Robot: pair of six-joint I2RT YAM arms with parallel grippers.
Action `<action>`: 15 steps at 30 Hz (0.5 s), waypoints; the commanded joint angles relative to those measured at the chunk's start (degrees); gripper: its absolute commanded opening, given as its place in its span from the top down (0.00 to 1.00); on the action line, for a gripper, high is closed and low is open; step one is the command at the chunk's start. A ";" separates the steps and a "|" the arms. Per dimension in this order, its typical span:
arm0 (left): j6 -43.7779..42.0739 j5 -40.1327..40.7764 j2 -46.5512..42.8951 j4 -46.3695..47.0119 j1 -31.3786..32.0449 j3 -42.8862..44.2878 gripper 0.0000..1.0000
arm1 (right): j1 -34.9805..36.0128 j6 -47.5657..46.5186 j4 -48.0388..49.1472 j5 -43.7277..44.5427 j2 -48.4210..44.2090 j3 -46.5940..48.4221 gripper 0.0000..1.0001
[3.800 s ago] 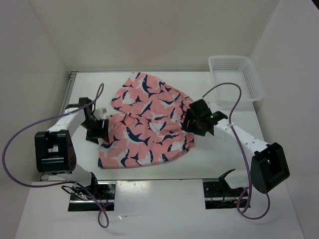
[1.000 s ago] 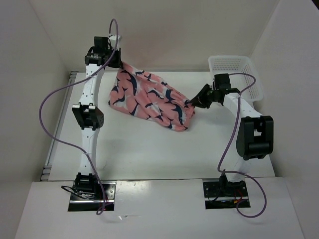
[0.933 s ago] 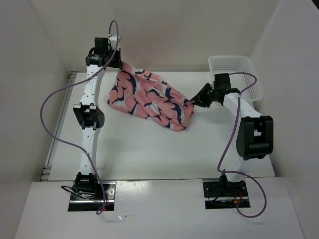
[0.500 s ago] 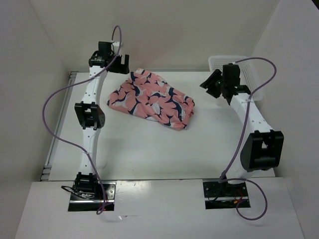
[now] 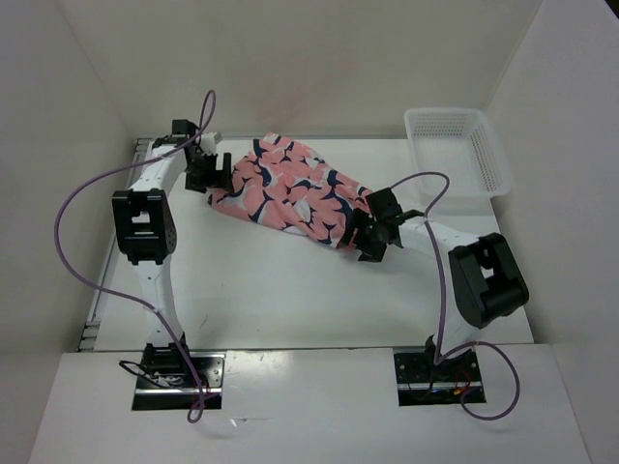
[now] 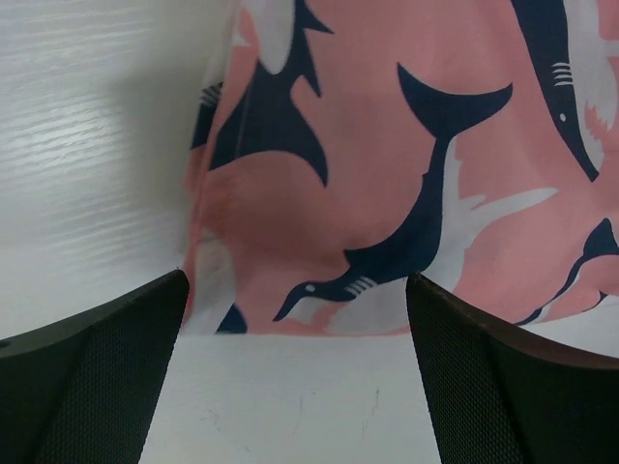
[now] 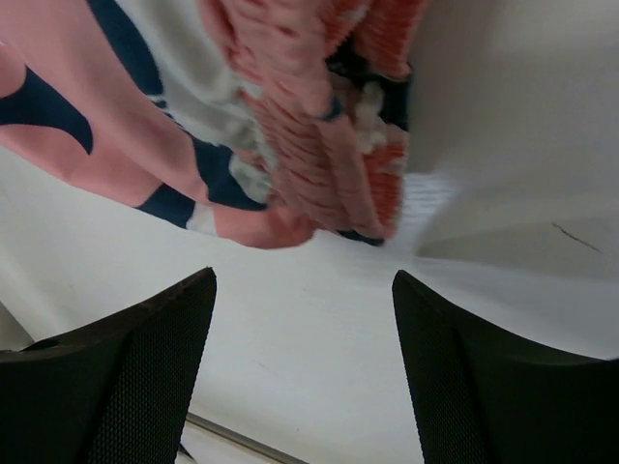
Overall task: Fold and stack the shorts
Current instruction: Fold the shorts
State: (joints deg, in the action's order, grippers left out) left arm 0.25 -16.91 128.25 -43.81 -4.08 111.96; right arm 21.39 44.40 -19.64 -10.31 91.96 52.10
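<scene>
Because their jaws stand spread and empty at opposite ends of the shorts (image 5: 290, 191), we judge the left end effector (image 5: 207, 174) and right end effector (image 5: 370, 238) placed to take the cloth for a fold. We see the shorts lying bunched in a diagonal band, upper centre of the top view, on a smooth white tabletop (image 5: 280, 290) walled by plain white panels (image 5: 319, 68).

Shorts (image 6: 387, 174) before open left pincer (image 6: 295, 382)
</scene>
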 commanded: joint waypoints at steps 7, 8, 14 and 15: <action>-0.25 -2.08 1.31 9.18 -0.23 -3.68 0.36 | 0.76 1.48 9.09 0.64 7.34 4.86 0.37; -0.25 -2.08 1.31 9.18 0.29 -4.29 0.47 | 0.76 1.48 9.09 -0.06 7.35 4.86 0.42; -0.25 -3.31 -3.08 8.66 0.30 -15.35 0.99 | 0.24 -0.10 8.57 -1.21 8.06 4.34 0.85; -0.25 -3.31 -5.61 9.18 -0.40 -17.46 1.00 | 0.23 -0.80 8.04 -1.21 8.06 4.33 0.89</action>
State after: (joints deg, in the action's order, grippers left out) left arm 0.43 -19.31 127.87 -33.74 -4.08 99.22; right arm 21.93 44.91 -13.19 -11.38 99.92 55.00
